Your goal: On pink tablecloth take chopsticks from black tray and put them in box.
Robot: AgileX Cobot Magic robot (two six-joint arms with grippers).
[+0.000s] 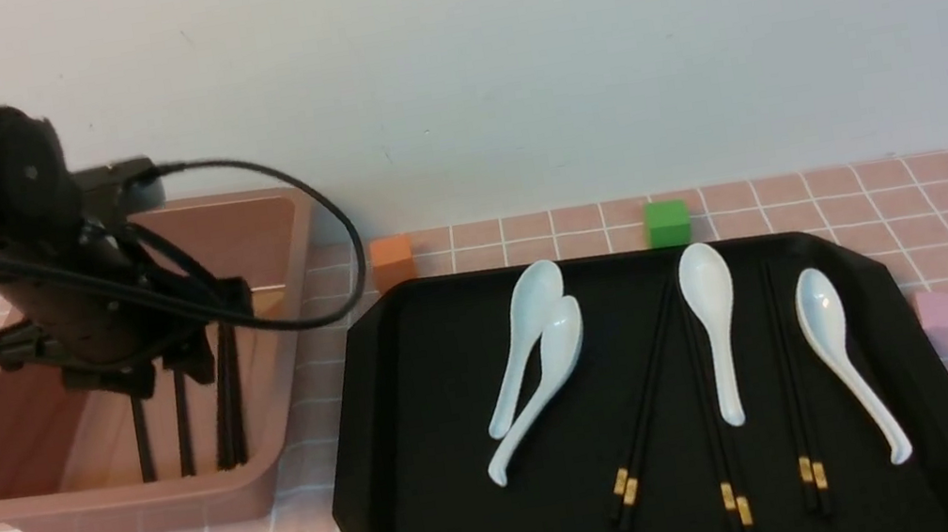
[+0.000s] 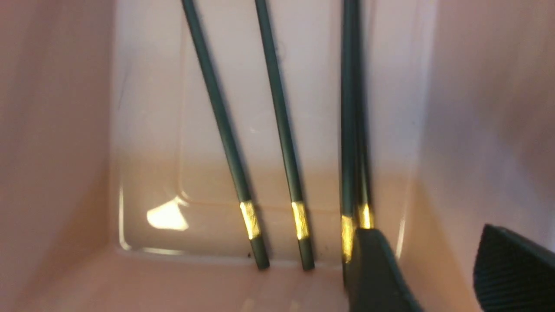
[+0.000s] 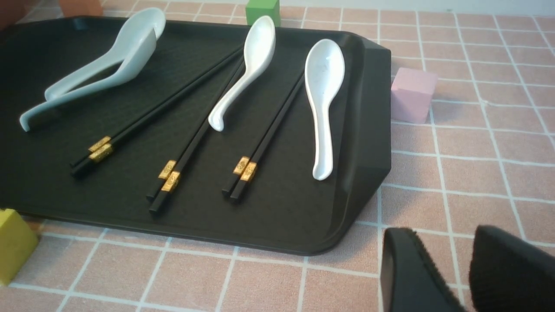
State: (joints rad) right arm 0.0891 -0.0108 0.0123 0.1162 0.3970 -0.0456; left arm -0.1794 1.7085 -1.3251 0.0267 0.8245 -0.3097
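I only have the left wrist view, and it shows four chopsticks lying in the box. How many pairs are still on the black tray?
Observer: Three pairs of chopsticks lie on the black tray.
Operator: Is anything else on it?
Observer: Four white spoons, two of them nested together at the left.
Operator: And where is the right gripper?
Observer: The right gripper hangs over the pink tablecloth just off the tray's near right corner, jaws apart and holding nothing.
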